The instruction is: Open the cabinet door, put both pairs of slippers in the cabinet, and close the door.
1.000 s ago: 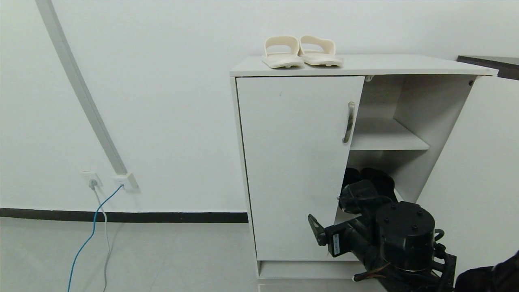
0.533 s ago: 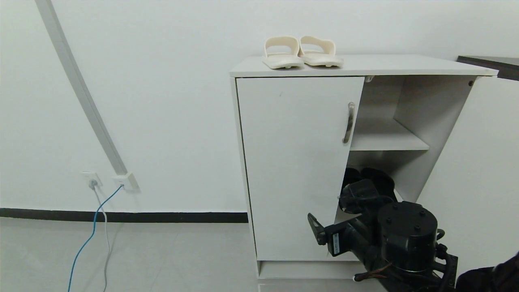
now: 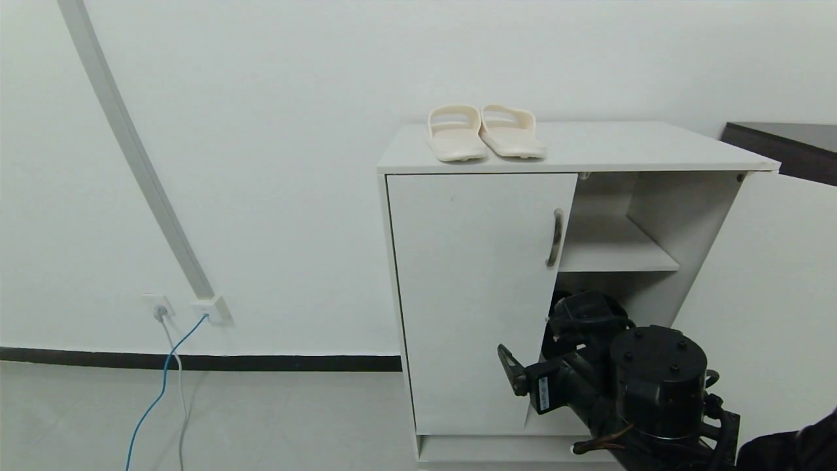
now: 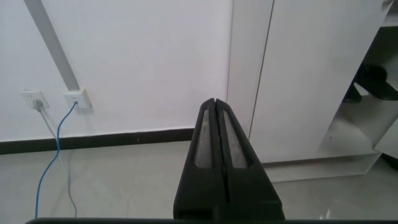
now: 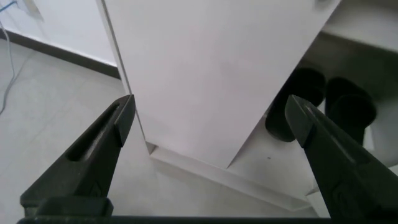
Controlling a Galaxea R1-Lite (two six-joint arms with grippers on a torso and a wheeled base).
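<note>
Left gripper (image 4: 214,107) hangs low above the floor (image 4: 124,180) before the cabinet (image 3: 477,294), its fingers pressed together on nothing; right gripper (image 5: 210,102) faces the cabinet's lower front, fingers spread wide and empty; beyond it the right door (image 3: 771,294) stands swung open, the left door shut; the black slippers (image 5: 351,109) lie side by side in the bottom compartment under the shelf (image 3: 614,255); the cream slippers (image 3: 454,137) sit paired on the cabinet top, toward its left end.
</note>
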